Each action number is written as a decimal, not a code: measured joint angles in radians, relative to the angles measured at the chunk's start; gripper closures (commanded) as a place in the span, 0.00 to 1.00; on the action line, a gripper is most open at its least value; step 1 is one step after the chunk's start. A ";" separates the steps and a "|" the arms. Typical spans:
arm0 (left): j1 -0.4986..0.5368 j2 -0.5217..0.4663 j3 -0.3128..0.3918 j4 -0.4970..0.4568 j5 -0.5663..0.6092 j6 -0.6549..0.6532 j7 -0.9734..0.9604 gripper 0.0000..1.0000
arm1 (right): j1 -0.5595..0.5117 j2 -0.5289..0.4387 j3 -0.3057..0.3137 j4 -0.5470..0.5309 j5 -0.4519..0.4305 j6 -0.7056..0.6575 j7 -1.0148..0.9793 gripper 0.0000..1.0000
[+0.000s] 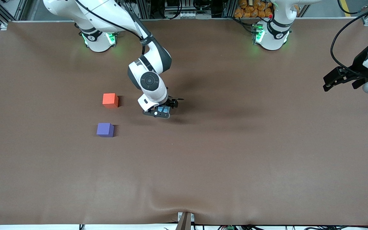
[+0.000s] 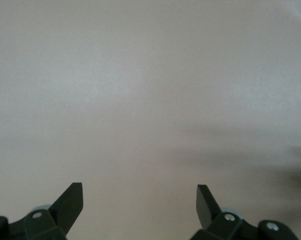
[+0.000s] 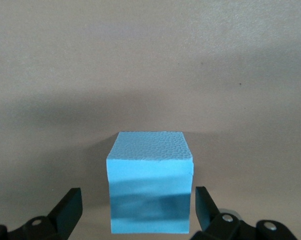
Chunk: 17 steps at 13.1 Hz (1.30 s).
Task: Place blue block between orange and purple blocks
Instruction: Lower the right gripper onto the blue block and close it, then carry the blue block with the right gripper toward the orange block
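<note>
While the right claw sits low over the brown worktop, spread wide, the blue block stands between its fingers with a gap on each side (not gripped). No writing is readable on any cube. Toward the right arm's end lie the orange block and, nearer the front camera, the purple block, apart. The left claw waits open near the worktop's edge.

A light sky-blue matte cube with a pebbled top face is seen between the black jaws of the right gripper. An orange-red matte cube and a violet-purple matte cube are set on the plain brown worktop.
</note>
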<state>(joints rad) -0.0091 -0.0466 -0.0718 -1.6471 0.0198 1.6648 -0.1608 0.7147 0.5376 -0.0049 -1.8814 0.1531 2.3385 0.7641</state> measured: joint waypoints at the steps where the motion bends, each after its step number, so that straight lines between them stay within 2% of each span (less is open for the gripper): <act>1: 0.000 0.000 0.000 0.000 0.000 0.000 0.000 0.00 | 0.000 0.002 0.000 0.000 -0.001 0.001 0.000 0.65; 3: -0.002 0.000 0.000 -0.002 0.000 0.000 0.000 0.00 | 0.000 0.002 -0.002 0.000 -0.002 0.002 0.000 0.97; 4: -0.003 0.000 0.000 -0.003 0.000 0.000 0.000 0.00 | 0.000 0.000 -0.003 0.002 -0.002 0.001 0.000 1.00; 7: -0.007 0.000 0.000 -0.004 0.000 0.001 0.000 0.00 | -0.003 -0.017 -0.015 0.027 -0.002 -0.067 0.000 1.00; 9: -0.007 -0.001 0.000 -0.005 0.000 0.001 0.000 0.00 | -0.035 -0.063 -0.024 0.091 -0.006 -0.248 -0.015 1.00; 12: -0.007 -0.001 0.001 -0.007 0.000 0.002 0.000 0.00 | -0.156 -0.179 -0.031 0.131 -0.015 -0.468 -0.192 1.00; 14: -0.007 -0.001 0.001 -0.011 0.000 0.010 0.000 0.00 | -0.244 -0.250 -0.033 0.103 -0.018 -0.516 -0.319 1.00; 17: -0.007 -0.001 -0.001 -0.014 0.000 0.017 0.000 0.00 | -0.328 -0.307 -0.033 0.009 -0.075 -0.496 -0.436 1.00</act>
<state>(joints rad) -0.0163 -0.0475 -0.0731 -1.6614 0.0198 1.6813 -0.1608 0.3869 0.2309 -0.0383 -1.8728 0.0785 1.8424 0.3286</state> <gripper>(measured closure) 0.000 0.489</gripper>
